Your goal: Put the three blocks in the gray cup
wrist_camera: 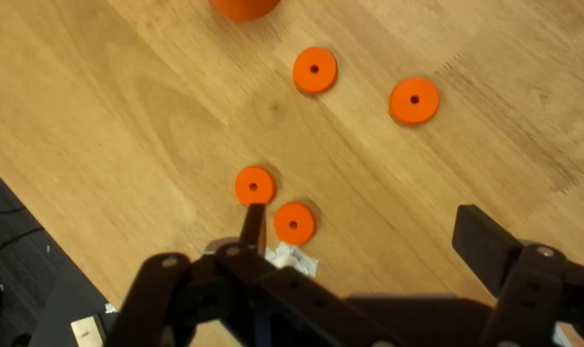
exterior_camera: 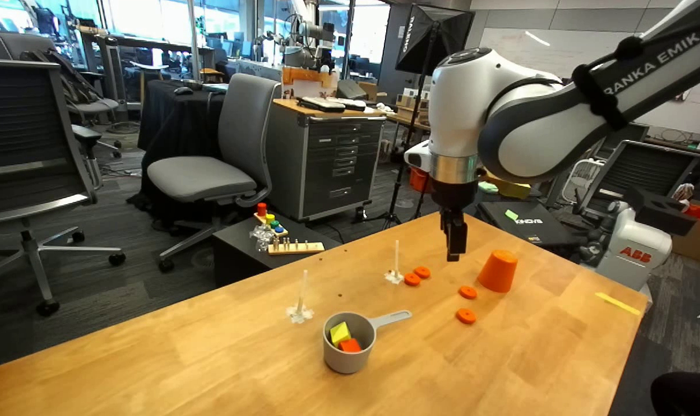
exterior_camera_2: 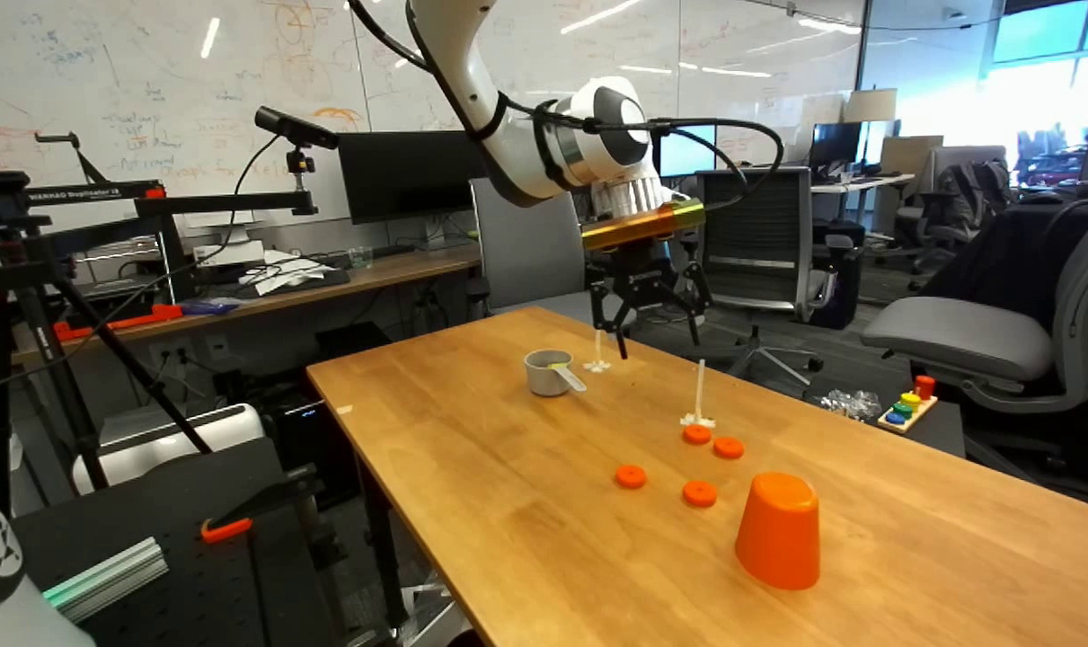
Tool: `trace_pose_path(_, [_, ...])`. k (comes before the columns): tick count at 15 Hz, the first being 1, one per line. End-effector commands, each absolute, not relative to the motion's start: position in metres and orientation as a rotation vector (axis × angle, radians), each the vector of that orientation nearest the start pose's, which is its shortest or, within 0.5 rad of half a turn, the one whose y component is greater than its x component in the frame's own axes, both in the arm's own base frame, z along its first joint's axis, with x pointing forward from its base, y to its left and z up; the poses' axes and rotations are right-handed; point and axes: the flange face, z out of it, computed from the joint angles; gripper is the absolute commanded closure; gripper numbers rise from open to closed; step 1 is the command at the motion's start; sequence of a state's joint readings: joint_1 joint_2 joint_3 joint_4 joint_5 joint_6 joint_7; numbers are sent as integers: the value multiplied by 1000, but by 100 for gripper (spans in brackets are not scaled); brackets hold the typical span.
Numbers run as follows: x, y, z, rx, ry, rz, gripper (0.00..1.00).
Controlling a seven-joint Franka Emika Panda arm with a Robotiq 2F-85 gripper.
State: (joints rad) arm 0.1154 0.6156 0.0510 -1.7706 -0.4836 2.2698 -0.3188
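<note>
The gray cup (exterior_camera: 345, 361) stands upright on the wooden table, its handle (exterior_camera: 393, 318) pointing away from the near edge in an exterior view. Inside it lie a yellow block (exterior_camera: 340, 333) and a red-orange block (exterior_camera: 350, 345); what is beneath them is hidden. The third block is hidden or out of view. From another angle, the cup (exterior_camera_2: 546, 382) shows only a sliver of yellow at its rim. High over the table, apart from the cup, hangs my gripper (exterior_camera_2: 658, 349). Its jaws are wide apart in the wrist view, and an orange disc and a taped peg base show between the fingertips (wrist_camera: 470, 217).
An orange tapered cup (exterior_camera: 498, 271) stands upside down on the table. Several flat orange discs lie nearby, among them one disc (wrist_camera: 414, 100) by itself. Two thin white pegs rise from taped bases: a nearer peg (exterior_camera: 303, 292) and a farther peg (exterior_camera: 396, 260).
</note>
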Motion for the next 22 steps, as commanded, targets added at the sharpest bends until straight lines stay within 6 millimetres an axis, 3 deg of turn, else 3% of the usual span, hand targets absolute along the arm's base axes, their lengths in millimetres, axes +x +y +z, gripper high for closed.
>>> trace_pose_path(1, [635,52,218,-3180,-1260,190,0])
trace_pose_path(10, [638,-49,210,-3191,-1028,123,0])
trace_pose_path(22, [587,-148,166,-3141,-736,202,0])
